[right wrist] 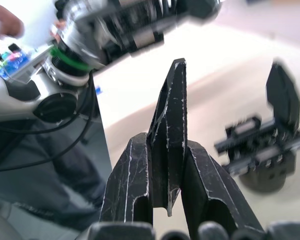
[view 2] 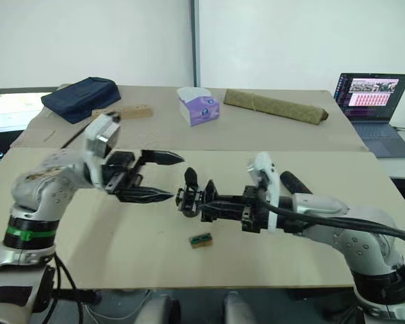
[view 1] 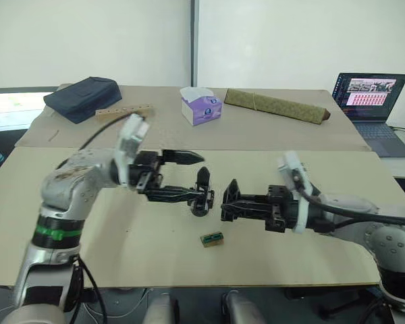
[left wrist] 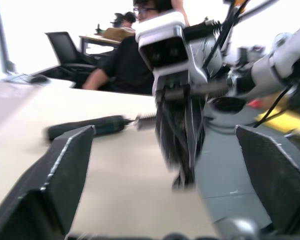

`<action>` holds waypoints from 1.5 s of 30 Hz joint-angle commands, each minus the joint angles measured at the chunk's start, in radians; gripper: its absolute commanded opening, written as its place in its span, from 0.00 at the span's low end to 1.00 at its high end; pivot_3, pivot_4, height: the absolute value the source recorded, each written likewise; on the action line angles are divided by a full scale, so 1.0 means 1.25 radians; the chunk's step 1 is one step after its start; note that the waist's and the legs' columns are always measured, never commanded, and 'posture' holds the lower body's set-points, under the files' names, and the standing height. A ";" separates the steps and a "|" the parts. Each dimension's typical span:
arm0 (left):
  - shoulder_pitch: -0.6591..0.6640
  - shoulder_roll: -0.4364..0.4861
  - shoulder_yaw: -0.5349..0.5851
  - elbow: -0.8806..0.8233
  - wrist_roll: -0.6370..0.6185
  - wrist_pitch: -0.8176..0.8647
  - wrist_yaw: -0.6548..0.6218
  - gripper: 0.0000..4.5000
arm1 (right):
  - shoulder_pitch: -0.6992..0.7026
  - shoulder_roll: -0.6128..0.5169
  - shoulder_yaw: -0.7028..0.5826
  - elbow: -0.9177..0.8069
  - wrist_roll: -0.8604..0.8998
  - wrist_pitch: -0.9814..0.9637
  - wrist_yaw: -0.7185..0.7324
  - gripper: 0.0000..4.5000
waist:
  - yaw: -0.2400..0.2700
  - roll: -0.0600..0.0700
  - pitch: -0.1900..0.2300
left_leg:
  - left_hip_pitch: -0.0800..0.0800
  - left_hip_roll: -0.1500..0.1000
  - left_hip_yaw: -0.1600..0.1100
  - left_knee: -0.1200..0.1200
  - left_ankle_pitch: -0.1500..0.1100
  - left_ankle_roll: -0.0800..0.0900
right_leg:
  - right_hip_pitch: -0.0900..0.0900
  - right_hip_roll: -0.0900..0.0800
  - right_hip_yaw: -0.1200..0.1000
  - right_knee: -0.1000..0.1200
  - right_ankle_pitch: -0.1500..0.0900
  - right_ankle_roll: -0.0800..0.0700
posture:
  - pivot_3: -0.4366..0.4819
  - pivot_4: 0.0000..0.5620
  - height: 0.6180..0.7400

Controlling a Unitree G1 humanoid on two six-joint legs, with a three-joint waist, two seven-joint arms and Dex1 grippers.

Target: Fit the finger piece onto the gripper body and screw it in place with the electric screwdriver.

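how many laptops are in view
1: an open grey laptop with a lit screen at the far right, past the back corner of the tan table. A bright panel at the far left may be another screen; cannot tell.

— Surface? Flat beige tabletop [view 1: 155, 250], joined at the back to a second, cardboard-brown table [view 1: 270, 131].

— On the near one? Small green-and-brown block [view 1: 212, 239] towards the front edge; black gripper body with round base [view 1: 201, 197] standing mid-table; thick matte-black electric screwdriver [view 2: 295, 183] lying to the right.

— Farther back? Dark navy soft pouch [view 1: 83, 98] at left, perforated wooden strip [view 1: 125, 111] beside it, purple-and-white tissue box [view 1: 201, 106] centre, long olive-green rolled bundle [view 1: 278, 106] right of that. Open laptop [view 1: 371, 101] at far right, on its own grey surface.
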 commanded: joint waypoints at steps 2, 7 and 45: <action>0.072 0.048 0.016 0.055 0.086 -0.127 -0.037 1.00 | 0.026 -0.021 0.037 0.013 -0.247 -0.246 0.156 0.09 | 0.000 0.000 0.000 | 0.000 0.000 0.001 0.000 0.000 0.000 | 0.000 0.000 0.000 0.000 0.000 0.000 | 0.48 0.27 1.00; 0.114 0.026 -0.018 0.193 0.180 -0.242 -0.028 1.00 | 0.010 0.059 0.080 0.116 -0.388 -0.456 0.262 0.09 | 0.002 0.000 0.000 | 0.000 0.000 0.001 0.000 0.000 0.000 | -0.001 0.000 0.000 0.000 -0.001 0.001 | 0.48 0.27 1.00; -0.098 -0.307 -0.151 0.682 0.438 -0.579 0.041 0.95 | -0.005 0.150 0.134 0.251 -0.510 -0.558 0.374 0.09 | 0.014 -0.001 0.000 | -0.002 -0.001 0.001 0.007 -0.001 0.001 | 0.000 0.000 -0.001 0.002 0.001 0.001 | 0.48 0.27 1.00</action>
